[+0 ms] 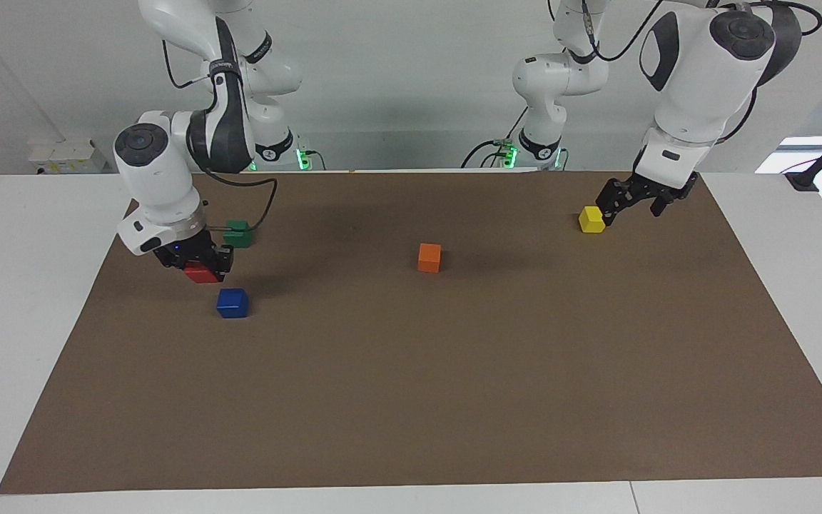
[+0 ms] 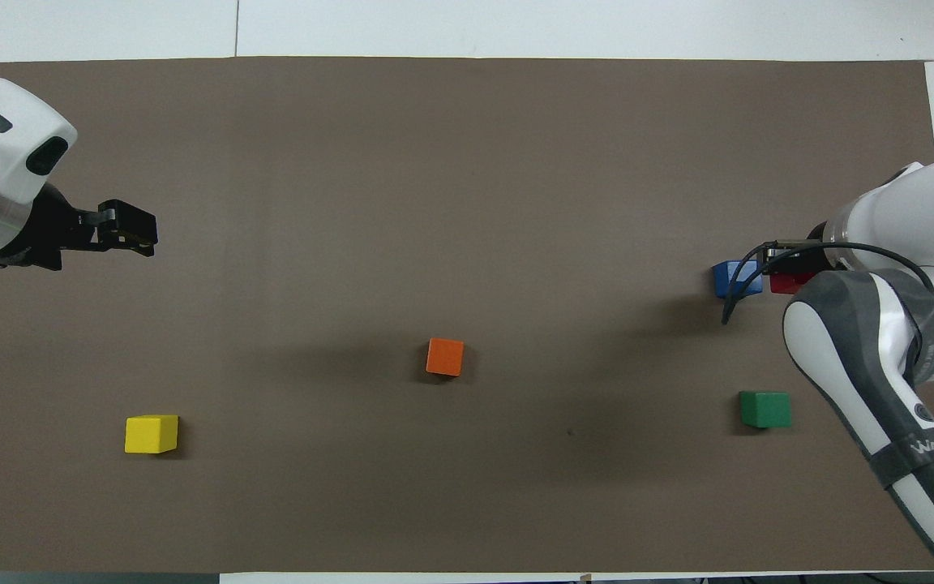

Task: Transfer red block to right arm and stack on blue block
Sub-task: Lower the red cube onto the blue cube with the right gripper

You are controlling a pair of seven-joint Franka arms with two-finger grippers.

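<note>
red block [image 1: 202, 272] clamped in right gripper [image 1: 200, 265] — above table, beside blue block [image 1: 232, 303]

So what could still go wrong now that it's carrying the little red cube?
The right gripper holds the red block near the blue block, not squarely over it; released off-centre, it may tip off. Its low fingers could also nudge the blue block. The left gripper waits high over the table, away from the stacking.
</note>
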